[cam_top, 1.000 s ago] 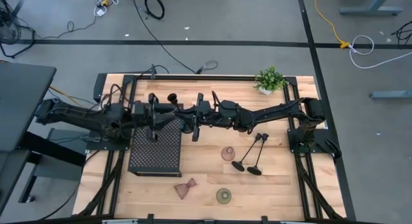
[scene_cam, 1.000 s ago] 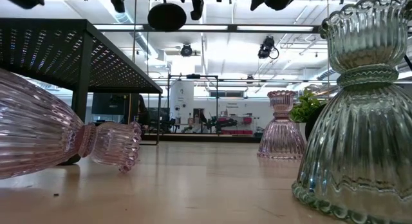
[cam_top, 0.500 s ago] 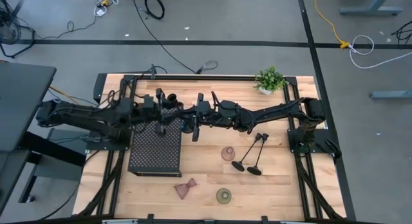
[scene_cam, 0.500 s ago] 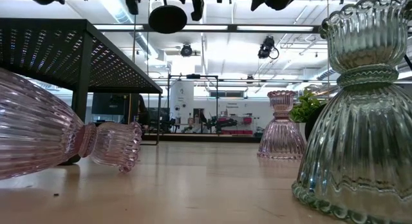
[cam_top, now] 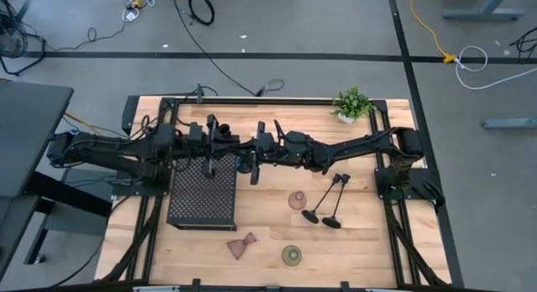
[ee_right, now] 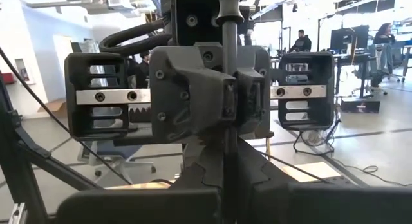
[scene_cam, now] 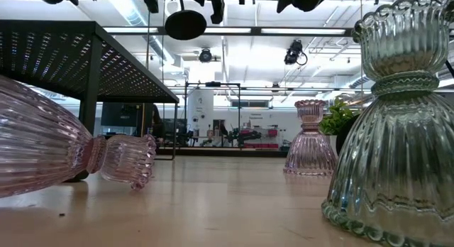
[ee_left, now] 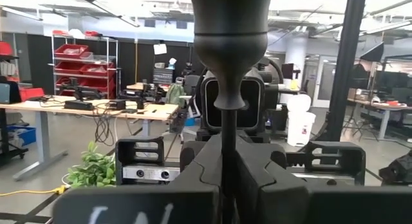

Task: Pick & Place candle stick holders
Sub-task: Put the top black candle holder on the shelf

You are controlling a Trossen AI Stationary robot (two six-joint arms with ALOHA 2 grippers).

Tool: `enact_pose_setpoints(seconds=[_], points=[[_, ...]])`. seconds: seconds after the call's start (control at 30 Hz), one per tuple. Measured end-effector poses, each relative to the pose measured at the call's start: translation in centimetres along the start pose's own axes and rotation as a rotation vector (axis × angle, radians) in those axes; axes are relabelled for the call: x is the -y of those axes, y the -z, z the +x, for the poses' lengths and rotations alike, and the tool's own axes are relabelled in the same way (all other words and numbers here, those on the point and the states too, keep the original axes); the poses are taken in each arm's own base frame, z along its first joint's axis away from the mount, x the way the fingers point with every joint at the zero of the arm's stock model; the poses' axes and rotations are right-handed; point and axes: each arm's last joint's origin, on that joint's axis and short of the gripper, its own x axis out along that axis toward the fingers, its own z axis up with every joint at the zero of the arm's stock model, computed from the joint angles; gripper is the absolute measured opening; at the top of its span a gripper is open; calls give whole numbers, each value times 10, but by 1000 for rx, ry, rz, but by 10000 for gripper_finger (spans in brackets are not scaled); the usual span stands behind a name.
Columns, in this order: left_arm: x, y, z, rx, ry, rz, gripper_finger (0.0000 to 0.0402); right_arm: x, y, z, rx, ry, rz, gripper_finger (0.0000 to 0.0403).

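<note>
One tall black stem holder point(cam_top: 252, 158) hangs in the air above the middle of the tabletop point(cam_top: 369, 242), clamped on its thin stem by both the left pincer point(ee_left: 222, 166) and the right pincer point(ee_right: 226, 163). Two more black stem holders point(cam_top: 327, 200) lie tipped over at about 4 o'clock from it. The pink squat holder point(cam_top: 296, 200) stands upright beside them, the olive-green one point(cam_top: 291, 255) stands at 6 o'clock, and another pink one point(cam_top: 242, 246) lies on its side.

Black perforated tray point(cam_top: 201, 191), dot-grid pattern. Pale wood table point(cam_top: 369, 242), plank grain. Pink ribbed glass holder point(cam_top: 242, 246); second pink ribbed holder point(scene_cam: 310, 138); olive-green ribbed holder point(scene_cam: 390, 126). Black metal stems point(cam_top: 325, 200). Green potted plant point(cam_top: 352, 102), white pot. Dark arms.
</note>
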Motion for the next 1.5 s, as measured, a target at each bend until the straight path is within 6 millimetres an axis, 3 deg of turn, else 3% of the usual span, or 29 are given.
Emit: enact_pose_setpoints(seconds=[0.43, 0.93, 1.23, 1.5], points=[[0, 1, -1, -24, -3, 6, 12, 0, 1, 0, -14, -1, 3, 12], [-3, -1, -10, -73, -38, 38, 12, 0, 2, 0, -22, 21, -5, 164], [-13, -10, -36, -147, -132, 54, 12, 0, 8, -1, -83, 23, -15, 264], [-20, -12, -75, -283, -297, 82, 12, 0, 10, -1, -109, 27, -22, 283]])
